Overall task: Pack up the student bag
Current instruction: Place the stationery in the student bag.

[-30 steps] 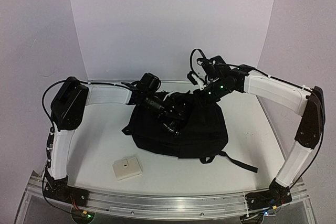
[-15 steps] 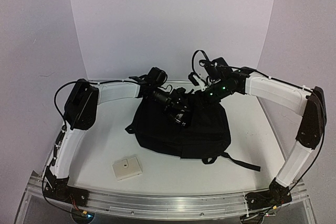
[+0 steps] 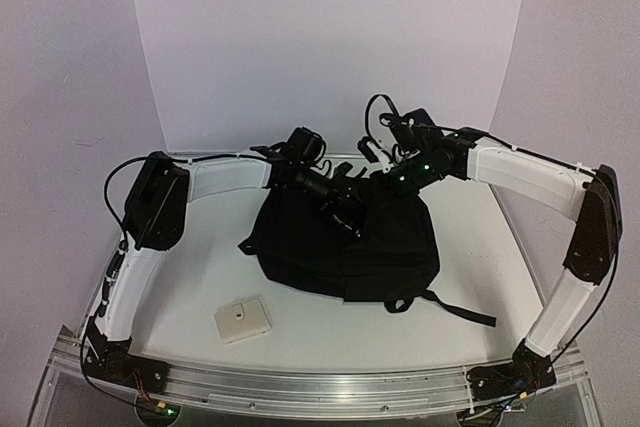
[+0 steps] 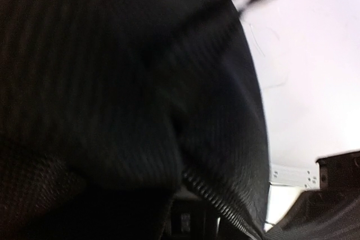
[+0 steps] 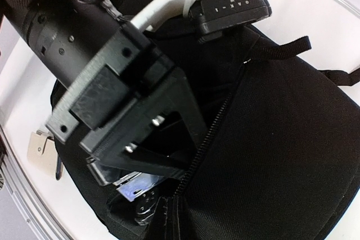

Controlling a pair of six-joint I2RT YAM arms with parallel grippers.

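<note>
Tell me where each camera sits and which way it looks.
Top: high behind the robot, looking down at the student bag; left arm and right arm show.
Left wrist: pressed against bag fabric; own fingers unseen.
Right wrist: above the open zipper, facing the left fingers; own fingertips at the bottom edge.
Shared: top and right wrist show the beige box.

Soft even light; left wrist view of the student bag (image 4: pixel 112 82) dim, blurred.

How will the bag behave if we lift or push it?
Likely floppy: the bag is soft fabric, slumped on the table. A lift by one edge would probably fold it rather than raise it whole. Pushed, it may bunch, and the loose strap could drag or snag.
</note>
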